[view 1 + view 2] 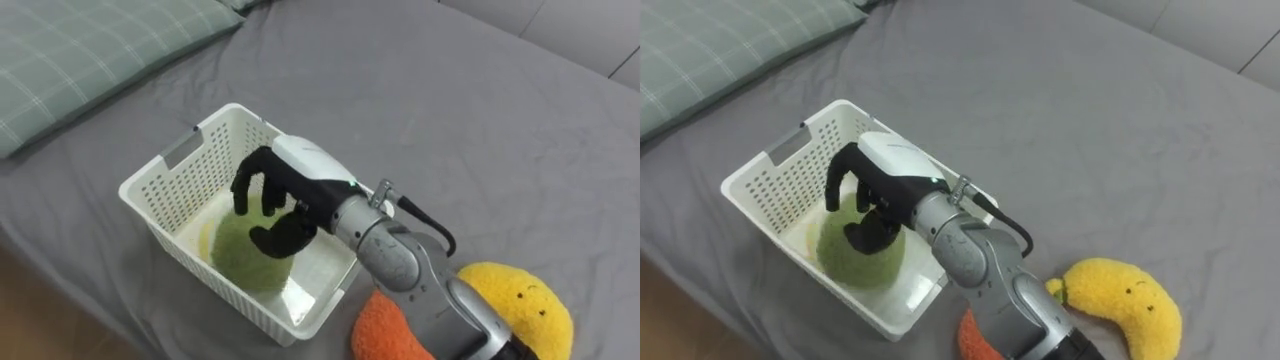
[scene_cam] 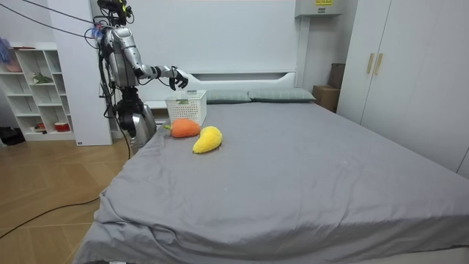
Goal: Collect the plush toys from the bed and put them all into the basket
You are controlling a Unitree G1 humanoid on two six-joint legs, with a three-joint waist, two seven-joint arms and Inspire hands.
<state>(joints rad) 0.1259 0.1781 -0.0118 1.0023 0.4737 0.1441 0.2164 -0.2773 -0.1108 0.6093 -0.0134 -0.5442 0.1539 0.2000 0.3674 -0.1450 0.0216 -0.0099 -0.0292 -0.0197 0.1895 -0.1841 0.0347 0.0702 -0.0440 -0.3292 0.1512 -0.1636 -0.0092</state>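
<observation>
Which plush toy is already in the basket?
The green plush toy, below the right robot hand in the white basket; the orange toy and yellow toy lie outside on the bed.

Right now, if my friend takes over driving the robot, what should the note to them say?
Right robot hand: nearly closed, fingers loose, over the green toy, not gripping it.
Done: the green toy is inside the white basket, which sits on the grey bed near the pillow.
Left to do: the orange toy and the yellow toy lie on the bed beside the basket. Both should go in.
</observation>
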